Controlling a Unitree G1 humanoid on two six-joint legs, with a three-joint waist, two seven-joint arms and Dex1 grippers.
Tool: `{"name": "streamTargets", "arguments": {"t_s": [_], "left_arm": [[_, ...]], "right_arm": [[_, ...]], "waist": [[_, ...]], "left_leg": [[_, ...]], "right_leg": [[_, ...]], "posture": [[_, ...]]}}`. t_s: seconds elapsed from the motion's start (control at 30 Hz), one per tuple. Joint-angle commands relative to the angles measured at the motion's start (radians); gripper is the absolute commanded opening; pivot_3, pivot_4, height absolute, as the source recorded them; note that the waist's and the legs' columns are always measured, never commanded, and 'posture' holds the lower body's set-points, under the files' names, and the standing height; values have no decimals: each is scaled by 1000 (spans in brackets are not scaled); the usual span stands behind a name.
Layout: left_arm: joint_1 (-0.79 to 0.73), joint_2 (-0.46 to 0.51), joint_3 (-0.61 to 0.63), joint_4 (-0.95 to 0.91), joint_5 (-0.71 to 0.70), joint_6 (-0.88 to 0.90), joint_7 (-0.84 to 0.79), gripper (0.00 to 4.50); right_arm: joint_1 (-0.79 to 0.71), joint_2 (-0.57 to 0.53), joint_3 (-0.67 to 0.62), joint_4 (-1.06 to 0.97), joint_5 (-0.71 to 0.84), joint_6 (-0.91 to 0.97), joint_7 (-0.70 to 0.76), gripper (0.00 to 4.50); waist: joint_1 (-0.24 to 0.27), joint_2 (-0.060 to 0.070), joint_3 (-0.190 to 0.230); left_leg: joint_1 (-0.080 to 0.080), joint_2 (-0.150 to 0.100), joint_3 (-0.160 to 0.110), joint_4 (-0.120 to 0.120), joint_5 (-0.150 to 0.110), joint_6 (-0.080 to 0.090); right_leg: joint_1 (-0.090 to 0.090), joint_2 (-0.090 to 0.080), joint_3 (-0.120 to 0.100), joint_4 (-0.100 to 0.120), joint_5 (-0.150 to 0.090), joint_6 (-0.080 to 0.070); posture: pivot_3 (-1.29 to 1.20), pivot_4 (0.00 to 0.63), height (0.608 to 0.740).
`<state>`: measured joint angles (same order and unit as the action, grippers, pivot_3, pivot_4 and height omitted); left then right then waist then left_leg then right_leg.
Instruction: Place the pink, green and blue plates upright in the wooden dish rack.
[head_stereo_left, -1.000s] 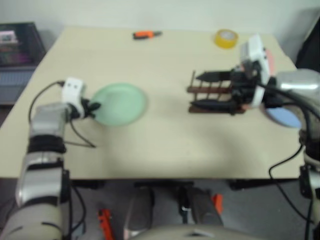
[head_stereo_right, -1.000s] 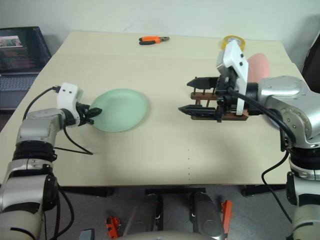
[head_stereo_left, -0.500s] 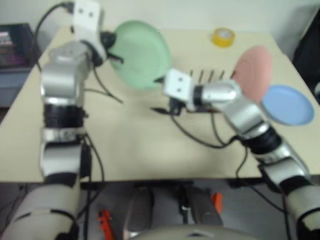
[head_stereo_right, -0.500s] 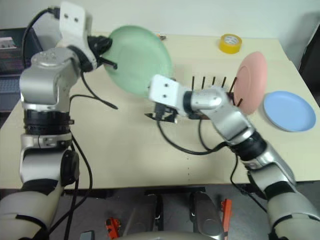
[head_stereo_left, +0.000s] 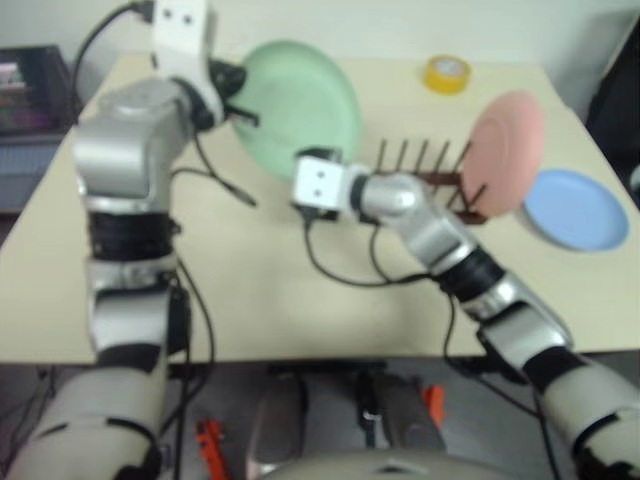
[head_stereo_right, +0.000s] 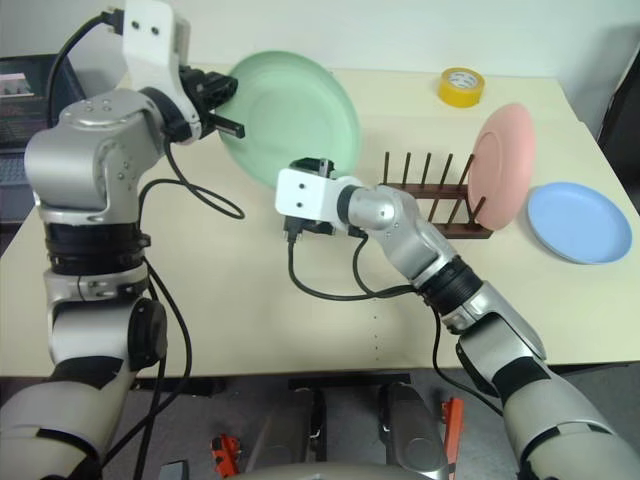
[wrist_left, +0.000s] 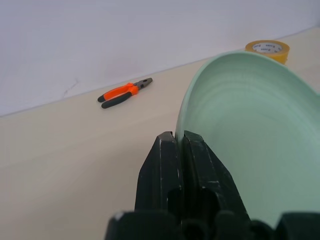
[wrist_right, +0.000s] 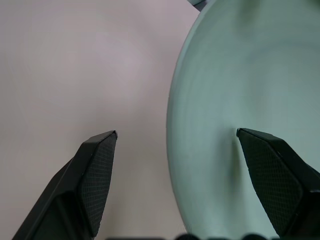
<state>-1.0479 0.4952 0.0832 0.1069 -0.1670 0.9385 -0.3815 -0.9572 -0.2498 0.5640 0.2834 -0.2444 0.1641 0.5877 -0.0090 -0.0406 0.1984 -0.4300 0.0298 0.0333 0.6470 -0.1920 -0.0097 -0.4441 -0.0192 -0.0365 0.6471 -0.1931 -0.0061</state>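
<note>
From the head view I saw the green plate (head_stereo_right: 290, 115) held on edge above the tabletop (head_stereo_right: 250, 330), the pink plate (head_stereo_right: 502, 165) racked. My left wrist view showed the left end effector (wrist_left: 179, 145) clamped on its rim. The right wrist view showed the right end effector (wrist_right: 175, 145) spread across that rim: a handover, I judged, needing it to close.

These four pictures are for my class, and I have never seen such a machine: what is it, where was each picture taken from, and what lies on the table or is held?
It is a two-armed humanoid robot. Two pictures look down from cameras on its head; the other two look along each wrist's fingers. The left gripper is shut on the rim of the green plate, held up on edge. The right gripper is open at that plate's edge. On the table stand the wooden dish rack with the pink plate upright in it, the blue plate lying flat, a roll of yellow tape and orange pliers.
</note>
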Motion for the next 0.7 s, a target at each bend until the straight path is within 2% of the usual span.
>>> {"name": "streamTargets", "arguments": {"t_s": [0.03, 0.1, 0.23, 0.4, 0.6, 0.7], "left_arm": [[-9, 11, 21, -63, -11, 7, 8, 0], [-10, 13, 20, -59, -13, 7, 8, 0], [-16, 11, 13, -56, -16, 7, 5, 0], [-9, 26, 2, -48, -2, -7, 14, 0], [-8, 44, 2, -28, 12, -10, 11, 0], [-16, 37, 23, -43, -12, 3, 5, 709]], "right_arm": [[-11, 19, -40, 4, -19, -31, -20, 3737], [-19, 27, -50, 20, -28, -42, -29, 3202], [-27, 33, -60, 42, -49, -64, -40, 1694], [-22, 34, -70, 42, -67, -76, -36, 112], [-15, 32, -78, 34, -75, -88, -29, 31], [-15, 35, -82, 39, -75, -99, -29, 0]], "waist": [[0, 0, 0], [-1, 0, 0], [0, 0, 0], [0, 0, 0], [0, 0, 0], [0, 0, 0]], "left_leg": [[0, 0, 0, 0, 0, 0], [0, 0, 0, 0, 0, 0], [0, 0, 0, 0, 0, 0], [0, 0, 0, 0, 0, 0], [0, 0, 0, 0, 0, 0], [0, 0, 0, 0, 0, 0]], "right_leg": [[0, 0, 0, 0, 0, 0], [0, 0, 0, 0, 0, 0], [0, 0, 0, 0, 0, 0], [0, 0, 0, 0, 0, 0], [0, 0, 0, 0, 0, 0], [0, 0, 0, 0, 0, 0]], "posture": [[0, 150, 740], [0, 150, 740], [0, 150, 740], [0, 150, 740], [0, 150, 740], [0, 150, 740]]}}
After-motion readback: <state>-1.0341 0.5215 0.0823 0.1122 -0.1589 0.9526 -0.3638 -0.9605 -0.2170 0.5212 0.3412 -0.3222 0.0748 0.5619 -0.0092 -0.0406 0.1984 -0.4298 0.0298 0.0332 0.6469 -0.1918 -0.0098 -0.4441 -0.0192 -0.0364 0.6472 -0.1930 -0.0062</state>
